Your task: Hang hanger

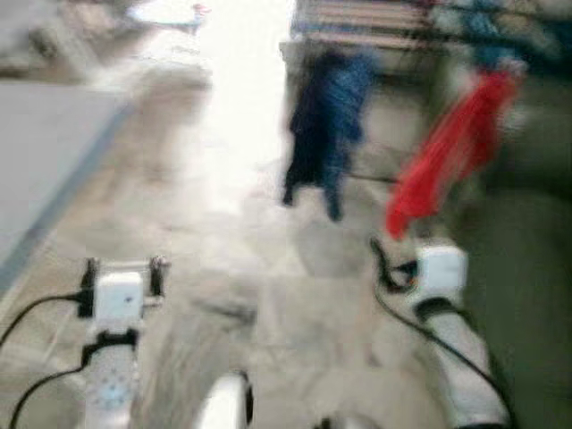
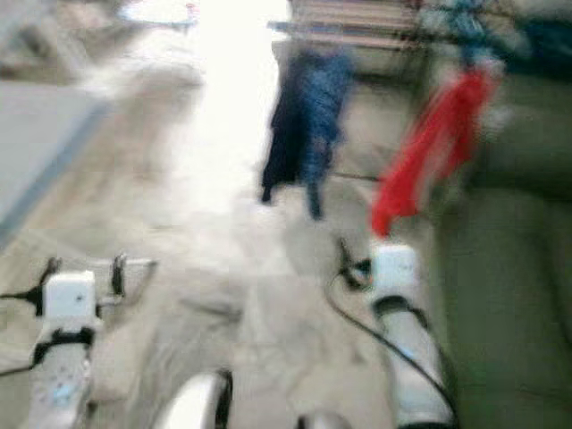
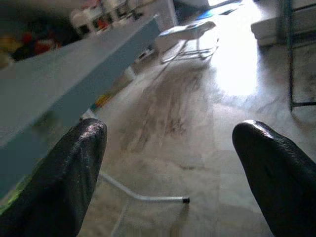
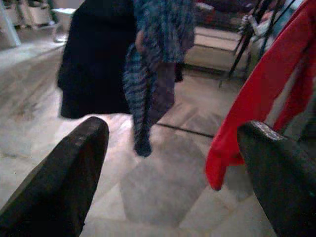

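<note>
Head views, blurred by motion. Pale stone-tiled floor [image 1: 268, 340] with a bright patch of glare toward the far end. Dark navy garment [image 1: 308, 125] and blue patterned garment [image 4: 155, 54] hanging side by side ahead, lower ends above the floor. Red garment [image 1: 451, 152] hanging to the right of these, ahead of the right arm. Slatted rack [image 1: 366, 22] across the top of the scene, behind the garments; whether the clothes hang from it, cannot tell. No hanger distinguishable among the blurred clothes; position of the task's thing not discernible.

Left gripper [image 3: 170, 173] low at the robot's left, fingers [image 3: 64, 177] spread wide, nothing between them, floor beyond. Grey-blue slab [image 3: 74, 74] at the left side, with thin white tubular legs [image 3: 143, 196] on the floor beneath.

Right gripper [image 4: 173, 173] raised at the robot's right, directed at the hanging clothes, fingers [image 4: 59, 177] well apart and empty; blue patterned garment and red garment both beyond the fingertips, not touched. Black cable [image 1: 420, 326] trailing along the right arm.
</note>
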`<state>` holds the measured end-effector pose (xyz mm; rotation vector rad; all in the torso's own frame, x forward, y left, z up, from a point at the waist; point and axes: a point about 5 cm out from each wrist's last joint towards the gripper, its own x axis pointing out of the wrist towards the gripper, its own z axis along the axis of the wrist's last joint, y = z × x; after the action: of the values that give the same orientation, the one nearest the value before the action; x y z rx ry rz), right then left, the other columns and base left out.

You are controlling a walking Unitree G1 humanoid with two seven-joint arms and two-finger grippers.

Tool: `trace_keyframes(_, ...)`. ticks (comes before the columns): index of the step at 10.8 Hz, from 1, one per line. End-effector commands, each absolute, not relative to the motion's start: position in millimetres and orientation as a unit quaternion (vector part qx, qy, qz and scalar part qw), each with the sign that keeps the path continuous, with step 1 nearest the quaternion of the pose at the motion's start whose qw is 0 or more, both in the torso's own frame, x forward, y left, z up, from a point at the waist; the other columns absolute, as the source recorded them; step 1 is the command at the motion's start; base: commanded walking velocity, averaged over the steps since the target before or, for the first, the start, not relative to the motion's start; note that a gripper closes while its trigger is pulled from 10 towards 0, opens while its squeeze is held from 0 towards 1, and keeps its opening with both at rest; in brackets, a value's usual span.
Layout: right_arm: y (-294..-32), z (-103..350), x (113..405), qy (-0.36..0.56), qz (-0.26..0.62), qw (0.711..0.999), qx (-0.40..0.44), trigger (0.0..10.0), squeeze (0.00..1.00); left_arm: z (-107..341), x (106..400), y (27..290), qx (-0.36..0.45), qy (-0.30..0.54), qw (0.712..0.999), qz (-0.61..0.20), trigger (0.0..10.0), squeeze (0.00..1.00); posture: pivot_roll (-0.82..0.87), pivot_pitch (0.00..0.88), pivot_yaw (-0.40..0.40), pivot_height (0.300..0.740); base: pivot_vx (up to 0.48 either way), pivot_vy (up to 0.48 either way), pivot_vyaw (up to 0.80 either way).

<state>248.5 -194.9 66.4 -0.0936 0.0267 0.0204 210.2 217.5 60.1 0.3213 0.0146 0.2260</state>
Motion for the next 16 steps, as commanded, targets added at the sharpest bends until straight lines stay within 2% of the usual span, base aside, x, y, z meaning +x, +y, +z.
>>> trace_keyframes(1,-191.0,71.0,247.9,0.005,0.014,0.999,-0.045,10.0,0.0,61.1,208.9,221.2,0.159,0.012,0.98,0.117,10.0,0.0,0.04,0.139,-0.038,0.74,0.0,0.0,0.8)
trace_keyframes(3,-188.3,66.8,237.1,0.017,0.02,0.999,-0.035,10.0,0.0,57.1,200.7,210.0,0.157,0.018,0.982,0.106,10.0,0.0,0.03,0.162,-0.055,0.74,0.0,0.0,0.4)
trace_keyframes(5,-189.2,64.5,241.2,0.027,0.017,0.999,-0.039,10.0,0.0,57.3,199.4,191.3,0.13,0.021,0.99,0.049,10.0,0.0,0.03,0.167,-0.083,0.74,0.0,0.0,0.0)
trace_keyframes(6,-189.0,67.4,245.5,0.026,0.018,0.999,-0.042,10.0,0.0,60.8,199.5,188.5,0.13,0.011,0.99,0.05,10.0,0.0,0.04,0.184,-0.093,0.74,0.0,0.0,0.0)
trace_keyframes(9,-188.5,77.1,259.9,0.013,0.024,0.998,-0.05,10.0,0.0,66.6,205.1,187.6,0.123,-0.001,0.992,0.038,10.0,0.0,0.05,0.212,-0.094,0.74,0.0,0.0,-0.68)
trace_keyframes(13,-188.7,76.0,258.7,0.018,0.027,0.998,-0.056,10.0,0.0,58.5,210.5,190.9,0.11,0.016,0.994,0.02,10.0,0.0,0.03,0.208,-0.11,0.74,0.255,0.287,0.0)
trace_keyframes(15,-190.8,77.4,262.3,0.017,0.025,0.998,-0.058,10.0,0.0,51.7,212.1,182.2,0.105,0.034,0.993,-0.038,10.0,0.0,0.03,0.203,-0.118,0.74,0.332,0.345,0.0)
trace_keyframes(16,-190.3,78.4,263.5,0.016,0.027,0.998,-0.058,10.0,0.0,50.0,212.7,185.5,0.106,0.038,0.993,-0.043,10.0,0.0,0.04,0.199,-0.122,0.74,0.311,0.364,0.0)
